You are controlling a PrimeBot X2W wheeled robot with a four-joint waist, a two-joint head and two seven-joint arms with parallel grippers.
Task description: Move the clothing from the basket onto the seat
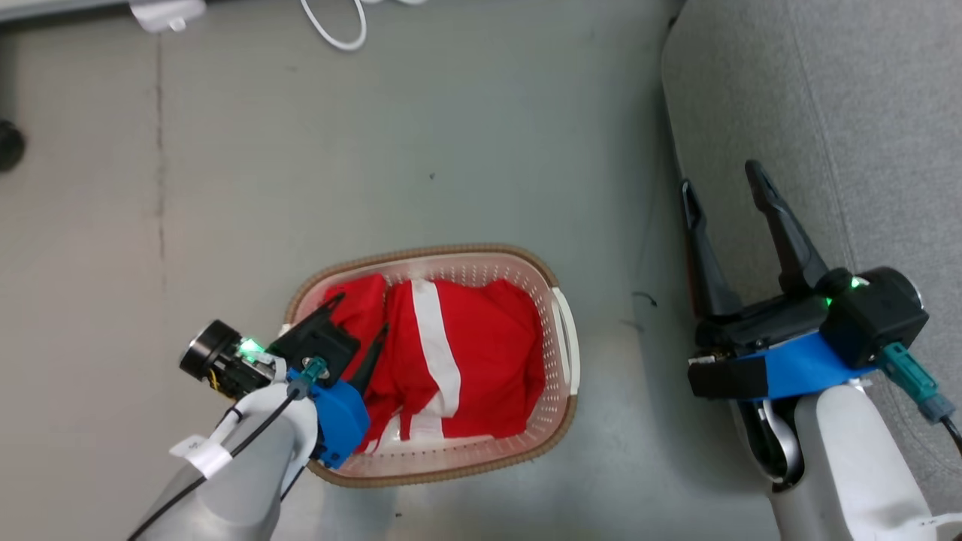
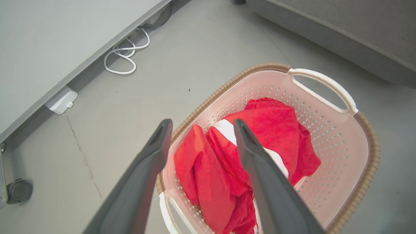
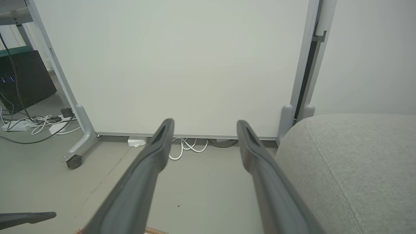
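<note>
Left wrist view: the left claw [image 2: 202, 125] hangs wide over the near end of the basket [image 2: 365, 146]. Its fingers are spread above the clothing [image 2: 273, 123] and hold nothing. Whether a tip touches the cloth I cannot tell. All the red-and-white clothing I can see lies heaped inside the basket, so by my reckoning nothing has been moved yet and the whole job is left.

The right claw [image 1: 719, 176] is wide too and empty. It is poised over the edge of the seat [image 1: 827, 113], well apart from the basket. The seat looks bare where I can see it.

Room seems generous. The basket stands alone on the floor [image 1: 451, 150], with a strip of open floor between it and the seat. The edges to mind are the basket's rim and handle on the lift, and the seat's rounded front on the way across. A white cable [image 2: 125, 58] and a caster [image 2: 19, 191] lie well apart from the basket.
</note>
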